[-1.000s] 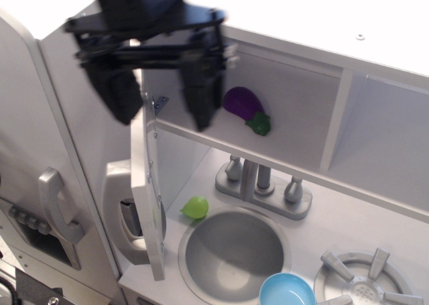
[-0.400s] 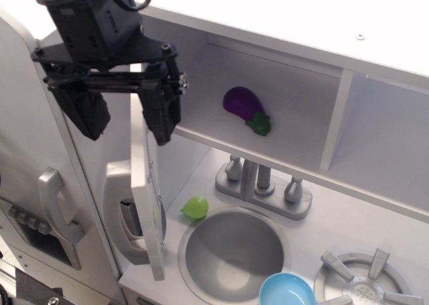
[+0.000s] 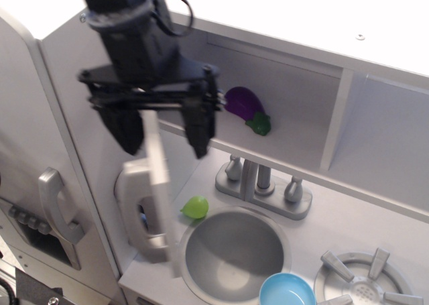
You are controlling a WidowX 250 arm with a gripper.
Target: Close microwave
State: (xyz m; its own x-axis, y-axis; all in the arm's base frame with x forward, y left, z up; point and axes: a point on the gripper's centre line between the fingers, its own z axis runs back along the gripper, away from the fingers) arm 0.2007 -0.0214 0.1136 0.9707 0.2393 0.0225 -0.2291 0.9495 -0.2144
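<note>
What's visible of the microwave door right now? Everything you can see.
The microwave door is a thin white panel, plastic or painted wood by its look, seen nearly edge-on and motion-blurred. It stands partly open, swung out from the left side of the white shelf compartment that holds a purple eggplant. A silver-grey handle shows on its outer face. The open gripper straddles its top edge, one finger either side; contact cannot be told.

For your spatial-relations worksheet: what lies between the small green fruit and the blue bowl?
In the only view, the round grey sink basin lies between the small green fruit at its upper-left rim and the blue bowl at its lower-right rim.
</note>
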